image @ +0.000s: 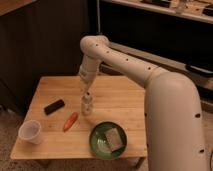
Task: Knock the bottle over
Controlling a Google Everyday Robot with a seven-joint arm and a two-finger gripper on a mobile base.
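Note:
The small clear bottle (pixel 87 105) with a white cap stands upright near the middle of the wooden table (pixel 125 102). My gripper (pixel 86 93) hangs straight down from the white arm and sits right at the top of the bottle, at its cap. The arm reaches in from the right and bends down over the table's middle.
A white translucent cup (pixel 30 131) stands at the front left corner. A black flat object (pixel 54 106) lies left of the bottle, an orange carrot-like object (pixel 70 121) lies in front of it. A green bowl (pixel 96 137) holding a sponge-like block (pixel 114 138) sits front centre. Dark shelving stands behind.

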